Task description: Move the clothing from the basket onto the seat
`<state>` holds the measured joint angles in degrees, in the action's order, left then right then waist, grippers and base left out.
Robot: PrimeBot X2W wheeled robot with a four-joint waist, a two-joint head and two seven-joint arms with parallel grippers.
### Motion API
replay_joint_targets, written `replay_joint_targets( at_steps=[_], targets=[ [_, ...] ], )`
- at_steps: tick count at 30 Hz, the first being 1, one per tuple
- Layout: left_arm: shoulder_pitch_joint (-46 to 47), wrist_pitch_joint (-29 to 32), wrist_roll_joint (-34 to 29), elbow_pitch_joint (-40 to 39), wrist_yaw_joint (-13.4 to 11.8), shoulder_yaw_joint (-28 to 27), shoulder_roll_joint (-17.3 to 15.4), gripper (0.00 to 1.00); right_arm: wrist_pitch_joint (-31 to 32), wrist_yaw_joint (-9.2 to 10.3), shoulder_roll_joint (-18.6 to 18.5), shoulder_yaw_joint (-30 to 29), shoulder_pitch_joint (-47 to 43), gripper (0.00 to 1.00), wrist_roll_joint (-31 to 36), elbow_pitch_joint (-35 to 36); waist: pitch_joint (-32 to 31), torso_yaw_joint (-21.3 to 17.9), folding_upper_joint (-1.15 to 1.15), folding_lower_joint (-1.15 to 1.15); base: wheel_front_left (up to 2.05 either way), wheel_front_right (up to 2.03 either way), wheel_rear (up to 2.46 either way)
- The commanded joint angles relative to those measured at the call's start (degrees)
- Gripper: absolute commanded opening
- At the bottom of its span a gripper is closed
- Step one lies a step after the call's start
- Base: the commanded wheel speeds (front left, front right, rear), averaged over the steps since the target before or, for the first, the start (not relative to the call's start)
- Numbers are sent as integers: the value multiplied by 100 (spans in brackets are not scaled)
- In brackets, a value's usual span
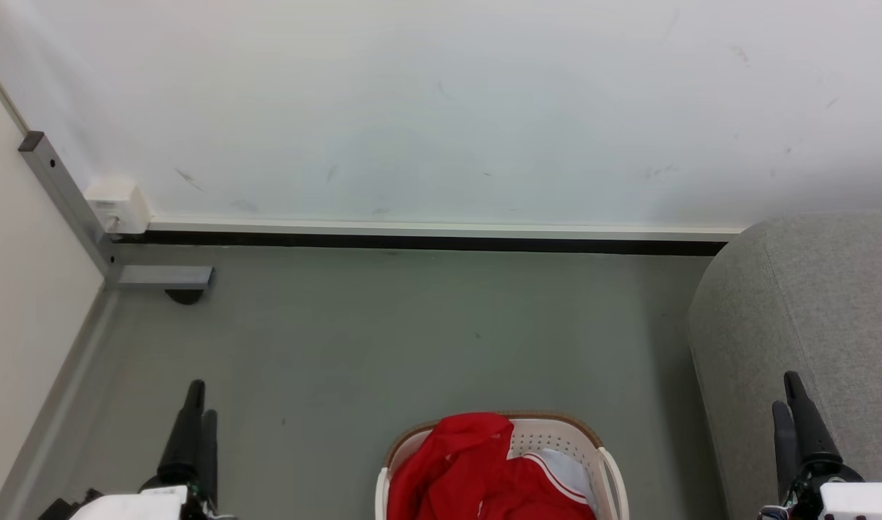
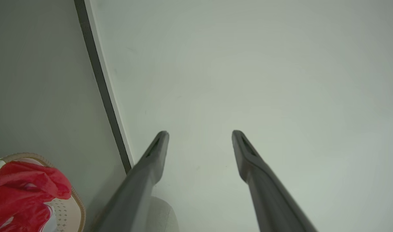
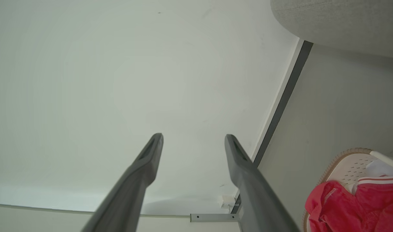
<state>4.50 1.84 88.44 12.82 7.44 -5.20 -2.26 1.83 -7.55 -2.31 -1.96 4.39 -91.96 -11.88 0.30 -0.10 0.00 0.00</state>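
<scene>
The red clothing (image 1: 484,469) lies heaped in the white basket (image 1: 610,469) on the floor at the bottom middle of the head view, one fold draped over the brown rim. The grey seat (image 1: 809,325) stands to the right of the basket. My left gripper (image 1: 199,401) is at the lower left, well left of the basket, and my right gripper (image 1: 787,393) is at the lower right, in front of the seat. The left wrist view shows the left gripper (image 2: 199,133) open and empty; the right wrist view shows the right gripper (image 3: 193,137) open and empty too. Clothing (image 2: 19,193) (image 3: 347,206) sits at each wrist view's lower corner.
A white wall (image 1: 441,108) with a dark baseboard runs behind the grey floor (image 1: 383,339). A grey metal post and bracket (image 1: 162,276) with a white box (image 1: 117,204) stand in the left corner. A pale cloth (image 1: 567,469) lies in the basket beside the red garment.
</scene>
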Motion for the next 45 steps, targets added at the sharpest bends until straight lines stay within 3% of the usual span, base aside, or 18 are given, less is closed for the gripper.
replay_joint_targets(
  at_steps=[1, 16, 21, 45],
  targets=[
    [96, -75, -205, -135, 2, -6, -37, 100, -64, 2, -64, 52, 122, 100, 130, 148, 2, -4, 0, 0, 0, 0, 0],
    [64, -418, -1781, -489, -1, -16, -47, 100, -415, 3, -130, 371, 165, 100, 1755, 374, 45, -22, 0, 0, 0, 0, 0],
    [72, -524, -2707, -674, -50, 36, -50, 100, -519, 4, -128, 415, 177, 100, 2250, 424, 59, -25, 0, 0, 0, 0, 0],
    [-53, -950, -5794, -832, -885, 653, -147, 100, -948, 6, -211, 684, 192, 100, 5142, 377, 110, -23, 0, 0, 0, 0, 0]
  ],
)
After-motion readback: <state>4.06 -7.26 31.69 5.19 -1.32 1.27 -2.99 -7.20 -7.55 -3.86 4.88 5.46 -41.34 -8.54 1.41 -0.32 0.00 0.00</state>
